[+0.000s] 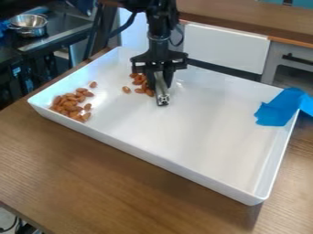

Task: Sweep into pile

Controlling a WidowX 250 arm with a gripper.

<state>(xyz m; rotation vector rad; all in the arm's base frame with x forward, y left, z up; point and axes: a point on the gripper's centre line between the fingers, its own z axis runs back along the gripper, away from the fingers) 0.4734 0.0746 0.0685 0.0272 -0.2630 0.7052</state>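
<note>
Brown oval almonds (69,105) are lying in a shallow, white rectangular tray (196,132).
Some are resting just beside the black two-finger gripper (160,85), which is gripping a narrow silver metal piece (162,96); a larger group is sitting apart from it, near the tray's wall.

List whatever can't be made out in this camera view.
- Almonds by the gripper: full number; the gripper and silver tool may cover some.
- Silver tool: exact kind; too small, upper part between the gripper's fingers.
- Left almond pile: exact count; nuts overlap.
- Blue sheet: far end; cut off by the right edge.
</note>
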